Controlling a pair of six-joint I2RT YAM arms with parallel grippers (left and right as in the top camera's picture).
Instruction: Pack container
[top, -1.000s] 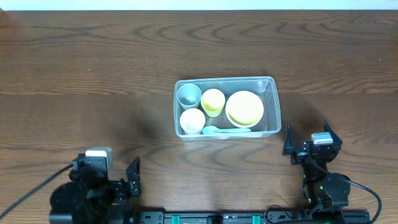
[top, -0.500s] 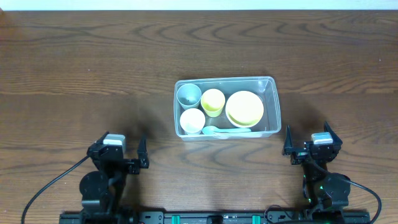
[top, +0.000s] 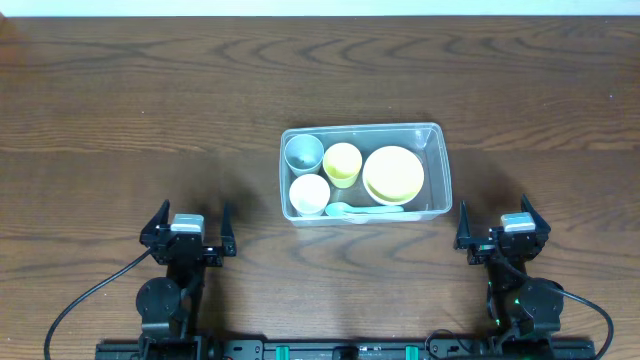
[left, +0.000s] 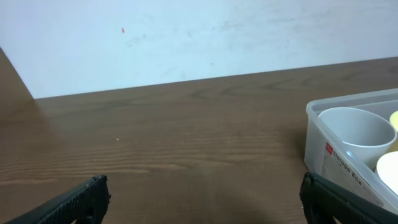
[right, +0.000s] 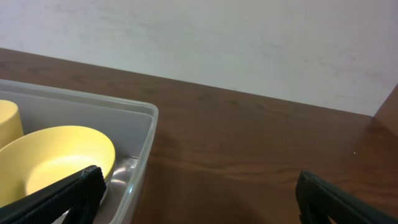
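The clear rectangular container (top: 437, 170) sits in the middle of the wooden table, slightly right of centre. Inside it are a grey-blue cup (top: 303, 152), a yellow cup (top: 342, 163), a white cup (top: 309, 193), a yellow bowl (top: 393, 173) and a light blue spoon (top: 362, 210). My left gripper (top: 189, 227) rests open at the near left, well clear of the container (left: 323, 146), with nothing between its fingers. Open and empty too, my right gripper (top: 497, 226) sits at the near right, just beyond the container's right end (right: 142, 149).
Bare dark wood table surrounds the container on all sides. A white wall (left: 199, 37) rises behind the table's far edge. Black cables trail from both arm bases at the near edge.
My left arm has swung from the near-left corner inward and now points straight ahead, mirroring the right arm. The right arm and the container's contents have not moved.
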